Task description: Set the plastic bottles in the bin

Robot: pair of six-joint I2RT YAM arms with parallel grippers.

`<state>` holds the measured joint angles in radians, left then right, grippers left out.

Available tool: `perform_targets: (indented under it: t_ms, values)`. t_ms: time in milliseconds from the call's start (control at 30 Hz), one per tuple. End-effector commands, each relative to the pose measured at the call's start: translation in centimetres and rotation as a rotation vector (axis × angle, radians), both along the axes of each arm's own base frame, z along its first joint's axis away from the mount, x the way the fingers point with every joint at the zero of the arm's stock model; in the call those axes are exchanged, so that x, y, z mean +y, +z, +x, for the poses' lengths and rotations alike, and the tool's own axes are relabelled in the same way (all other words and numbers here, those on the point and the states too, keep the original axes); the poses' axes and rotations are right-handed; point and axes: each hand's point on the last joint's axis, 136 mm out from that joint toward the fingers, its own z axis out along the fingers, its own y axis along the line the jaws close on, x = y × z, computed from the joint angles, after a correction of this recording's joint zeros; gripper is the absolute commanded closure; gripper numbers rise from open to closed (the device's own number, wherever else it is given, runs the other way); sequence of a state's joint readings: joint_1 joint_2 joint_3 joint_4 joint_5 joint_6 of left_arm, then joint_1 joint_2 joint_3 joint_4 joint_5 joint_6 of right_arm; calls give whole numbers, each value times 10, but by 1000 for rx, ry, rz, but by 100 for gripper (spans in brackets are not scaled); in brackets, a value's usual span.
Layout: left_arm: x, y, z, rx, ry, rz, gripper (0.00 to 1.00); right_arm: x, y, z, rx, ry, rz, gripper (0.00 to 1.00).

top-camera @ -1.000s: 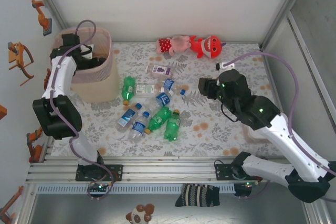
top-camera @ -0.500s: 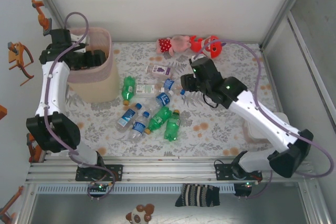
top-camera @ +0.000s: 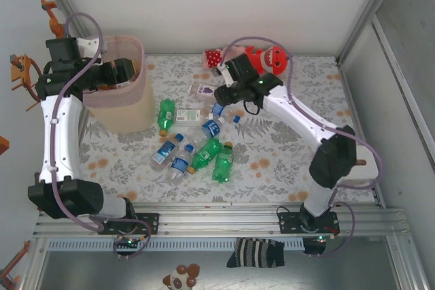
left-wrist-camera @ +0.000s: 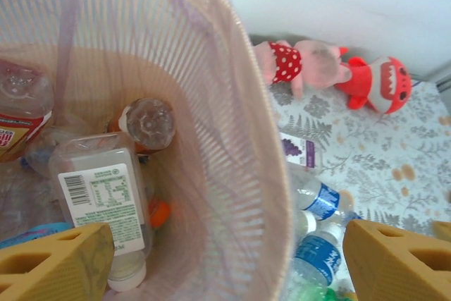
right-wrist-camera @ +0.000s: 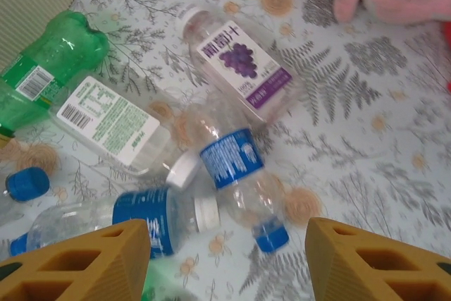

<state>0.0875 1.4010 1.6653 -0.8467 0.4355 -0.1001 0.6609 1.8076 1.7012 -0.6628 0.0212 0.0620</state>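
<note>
Left wrist view, bottles point(left-wrist-camera: 106, 202) inside bin point(left-wrist-camera: 239, 139), right wrist view, grape-labelled bottle point(right-wrist-camera: 243, 68).

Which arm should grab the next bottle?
Right. The right gripper hangs open just above the loose bottles; the left gripper is open over the bin, away from them.

Open tabletop point(top-camera: 272, 157) right of clustered bottles point(top-camera: 222, 163)
</note>
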Motion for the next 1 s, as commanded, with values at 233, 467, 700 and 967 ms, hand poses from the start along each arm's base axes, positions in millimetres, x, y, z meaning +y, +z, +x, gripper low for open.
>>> perform_targets:
  t_ms: [233, 467, 700, 967]
  values:
    - [-22, 33, -37, -97, -43, -142, 16, 54, -51, 58, -77, 340, -72, 38]
    - [-24, 53, -53, -166, -44, -155, 14, 71, -89, 104, -118, 360, -43, 34]
    - [-21, 62, -58, -191, -23, -138, 14, 87, -111, 137, -159, 409, -41, 27]
    - [-19, 64, -61, -191, -11, -128, 14, 98, -138, 151, -167, 455, -47, 16]
